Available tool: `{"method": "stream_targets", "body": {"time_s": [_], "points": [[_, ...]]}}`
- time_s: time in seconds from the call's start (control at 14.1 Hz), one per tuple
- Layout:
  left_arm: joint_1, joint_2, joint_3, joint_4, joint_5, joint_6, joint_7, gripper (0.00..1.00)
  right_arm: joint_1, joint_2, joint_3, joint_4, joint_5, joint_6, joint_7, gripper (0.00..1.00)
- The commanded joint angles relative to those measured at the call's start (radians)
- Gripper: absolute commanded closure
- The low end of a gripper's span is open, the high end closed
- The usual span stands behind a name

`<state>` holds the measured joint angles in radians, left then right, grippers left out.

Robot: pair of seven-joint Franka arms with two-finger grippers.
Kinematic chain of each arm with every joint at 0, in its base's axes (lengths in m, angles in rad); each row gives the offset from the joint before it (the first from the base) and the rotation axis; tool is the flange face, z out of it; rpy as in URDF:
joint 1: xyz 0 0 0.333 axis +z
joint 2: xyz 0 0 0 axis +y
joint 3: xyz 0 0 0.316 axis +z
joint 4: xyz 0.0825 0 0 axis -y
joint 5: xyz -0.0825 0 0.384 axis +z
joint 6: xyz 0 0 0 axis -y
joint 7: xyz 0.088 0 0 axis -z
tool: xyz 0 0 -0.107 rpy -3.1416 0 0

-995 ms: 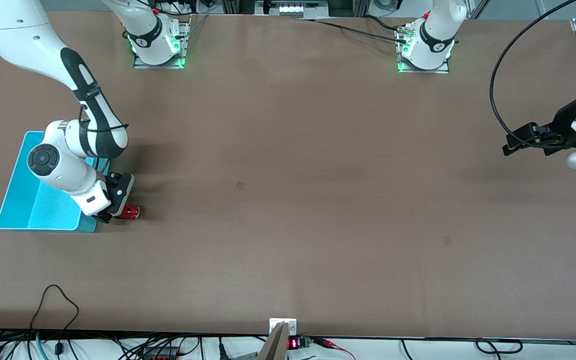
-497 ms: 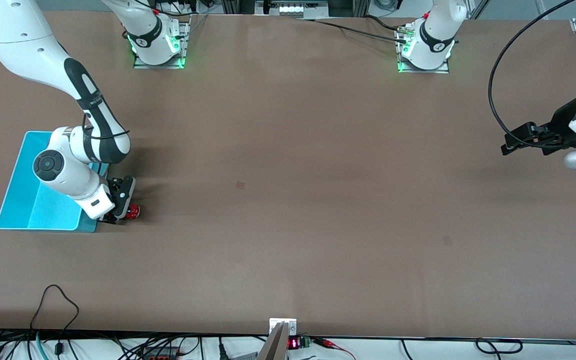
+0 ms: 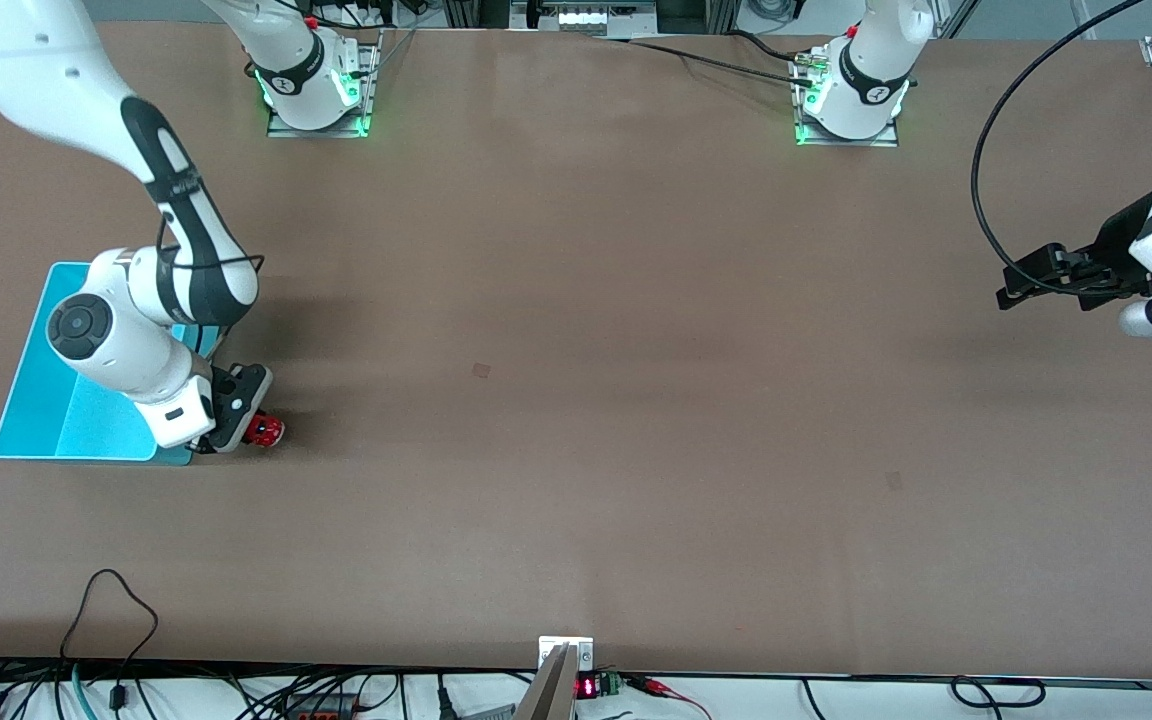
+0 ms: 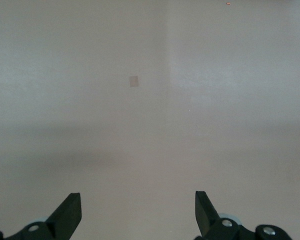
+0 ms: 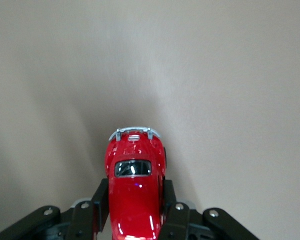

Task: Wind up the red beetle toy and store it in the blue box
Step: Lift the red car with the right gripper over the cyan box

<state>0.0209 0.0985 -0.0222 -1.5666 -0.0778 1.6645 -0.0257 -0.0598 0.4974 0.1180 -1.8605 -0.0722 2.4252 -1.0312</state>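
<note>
the red beetle toy (image 3: 264,430) sits on the table (image 3: 576,400) just beside the blue box's (image 3: 26,380) corner nearest the front camera, pinched by its flanks in the right gripper (image 5: 135,200). its long axis runs straight out from the fingers (image 5: 101,197), silvery bumper leading. glossy red, rounded, dark rear window showing. the box lies next to the grip, toward the right arm's end. the left gripper (image 4: 137,212) waits, spread wide, over bare table at the left arm's end.

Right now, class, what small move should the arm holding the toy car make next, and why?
Probably lift the car slightly and carry it over the box. The right gripper is shut on its sides, the car sits low beside the box wall, and the box is open. The left gripper waits, open.
</note>
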Motion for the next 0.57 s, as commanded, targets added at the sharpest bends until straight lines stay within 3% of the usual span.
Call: {"method": "stream_targets", "body": {"time_s": [0.0,0.07,0.28,0.5], "points": [[-0.001,-0.023,-0.005,-0.02,0.012,-0.003,-0.01,0.0,0.02,-0.158,-0.004,-0.026,0.009,-0.19,0.331,1.0],[-0.003,-0.023,-0.005,-0.02,0.012,-0.003,-0.01,0.0,0.017,-0.193,-0.014,-0.029,0.011,-0.239,0.418,1.0],[-0.003,-0.023,-0.005,-0.018,0.012,-0.002,-0.01,0.0,0.02,-0.267,-0.141,-0.042,0.011,-0.354,0.638,1.0],[-0.003,-0.023,-0.007,-0.018,0.012,-0.003,-0.008,0.0,0.02,-0.263,-0.274,-0.043,0.015,-0.35,0.718,1.0]]}}
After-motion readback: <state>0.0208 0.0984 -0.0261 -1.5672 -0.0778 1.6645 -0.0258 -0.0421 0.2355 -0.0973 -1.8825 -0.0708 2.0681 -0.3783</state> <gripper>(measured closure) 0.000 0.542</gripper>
